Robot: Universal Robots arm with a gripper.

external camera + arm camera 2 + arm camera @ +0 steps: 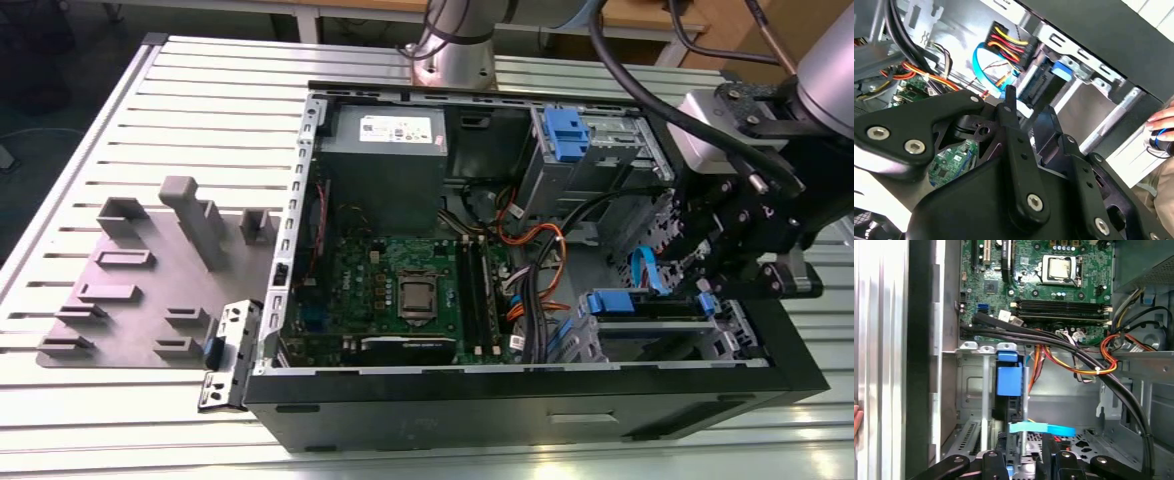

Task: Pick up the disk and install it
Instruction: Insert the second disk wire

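The gripper (714,300) is hanging inside the open computer case (534,400) at the exterior view's right, above the drive cage; its jaws are part open. The disk (1008,390), showing its blue bracket, is sitting on edge in the cage slot just beyond the jaws, beside a loose blue cable (1041,429). The motherboard (1054,275) is lying farther in. The case is resting on a slatted tabletop (200,120).
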